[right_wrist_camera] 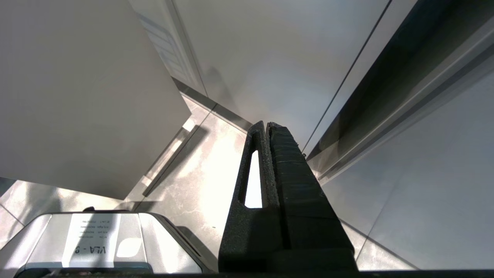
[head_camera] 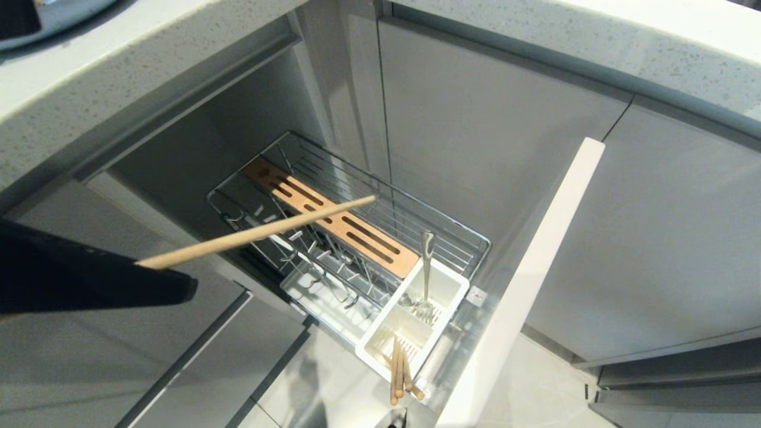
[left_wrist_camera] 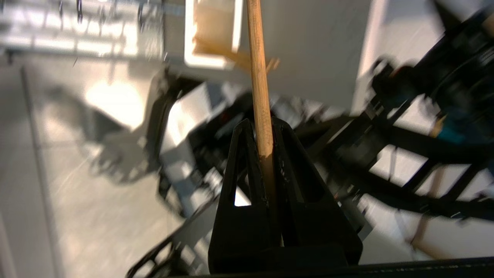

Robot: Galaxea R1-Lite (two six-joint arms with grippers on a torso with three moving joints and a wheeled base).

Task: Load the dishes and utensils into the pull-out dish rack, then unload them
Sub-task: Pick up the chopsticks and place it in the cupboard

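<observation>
The pull-out dish rack (head_camera: 464, 238) stands drawn out from the cabinet, its pale front panel (head_camera: 535, 273) at the right. My left gripper (head_camera: 172, 284) hovers left of the rack, shut on one light wooden chopstick (head_camera: 261, 232) that slants up and right over the wire basket. In the left wrist view the chopstick (left_wrist_camera: 257, 69) runs out between the fingers of the gripper (left_wrist_camera: 262, 125). The white caddy (head_camera: 443, 285) holds a silver utensil (head_camera: 426, 261) upright, and more chopsticks (head_camera: 397, 368) lean out of its front compartment. A blue-grey dish shows in part on the countertop. My right gripper (right_wrist_camera: 266, 124) hangs shut and empty near the floor.
A slotted wooden strip (head_camera: 333, 217) and metal pegs (head_camera: 309, 249) line the basket over a white tray (head_camera: 315, 303). The speckled countertop (head_camera: 89, 83) overhangs the opening. Closed cabinet doors (head_camera: 672, 238) stand to the right. The robot's base (right_wrist_camera: 100, 239) sits on the tiled floor.
</observation>
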